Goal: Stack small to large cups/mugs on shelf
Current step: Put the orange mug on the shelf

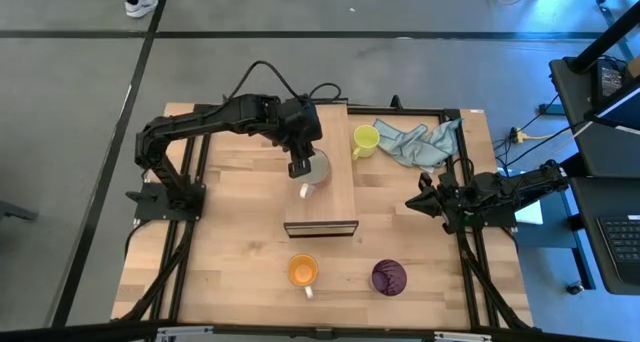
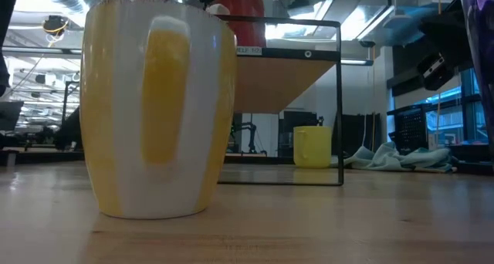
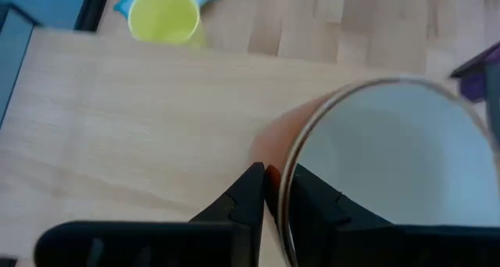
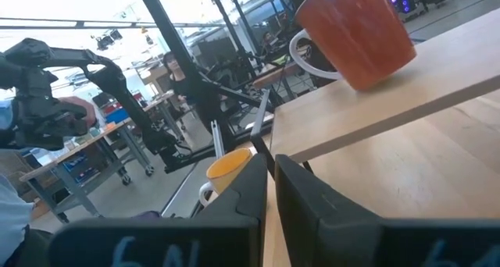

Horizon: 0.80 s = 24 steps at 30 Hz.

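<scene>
Your worktop [image 1: 240, 252] is a light wooden board in a dark frame, standing on a grey floor, and in the low view a workshop room with lamps and racks lies behind it.

Your left hand [image 1: 299, 168] is over the shelf [image 1: 335, 182], near the middle of the worktop. Its fingers [image 3: 258, 193] are almost closed on the rim of a mug with a red-orange outside and a white inside [image 3: 383, 165]: one finger is outside the wall and one inside. In the right wrist view this mug [image 4: 355, 33] is on the top of the shelf and tilts a little, with its white handle toward the left of the picture.

The shelf is a long light-wood board, and its dark frame [image 1: 321, 228] is at the end that is toward the orange and purple mugs.

The yellow mug [image 1: 365, 139] stands on the worktop just beside the shelf, at the far end, and it touches the blue-grey cloth [image 1: 420, 142].

The orange mug [image 1: 303, 272] stands near the front edge, past the framed end of the shelf. The dark purple mug [image 1: 389, 277] stands beside it, apart from it.

Your right hand [image 1: 420, 201] waits at the right edge of the worktop, well apart from the mugs, and in its wrist view the fingers [image 4: 242, 190] are nearly together with nothing between them.
</scene>
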Motion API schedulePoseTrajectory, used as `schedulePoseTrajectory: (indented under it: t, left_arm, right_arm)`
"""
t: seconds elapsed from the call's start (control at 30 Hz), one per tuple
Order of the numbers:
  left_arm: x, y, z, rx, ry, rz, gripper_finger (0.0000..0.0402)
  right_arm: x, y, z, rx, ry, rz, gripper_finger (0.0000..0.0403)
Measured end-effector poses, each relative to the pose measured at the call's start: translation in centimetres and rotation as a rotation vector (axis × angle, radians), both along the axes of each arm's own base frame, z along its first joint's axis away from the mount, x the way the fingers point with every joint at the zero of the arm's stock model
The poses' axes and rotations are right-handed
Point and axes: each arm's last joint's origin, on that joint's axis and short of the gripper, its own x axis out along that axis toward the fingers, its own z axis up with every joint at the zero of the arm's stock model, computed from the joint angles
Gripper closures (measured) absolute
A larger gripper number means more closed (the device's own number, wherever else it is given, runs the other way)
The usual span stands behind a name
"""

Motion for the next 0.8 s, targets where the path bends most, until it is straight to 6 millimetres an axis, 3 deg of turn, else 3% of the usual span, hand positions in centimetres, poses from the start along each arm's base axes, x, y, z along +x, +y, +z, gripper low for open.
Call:
schedulePoseTrajectory:
  t: [0.8]
  left_arm:
    - [0.26,0.47,0.17,0.034,-0.035,0.018,0.0346]
  right_arm:
    - [0.00,0.00,-0.01,0.027,0.006,0.003,0.0371]
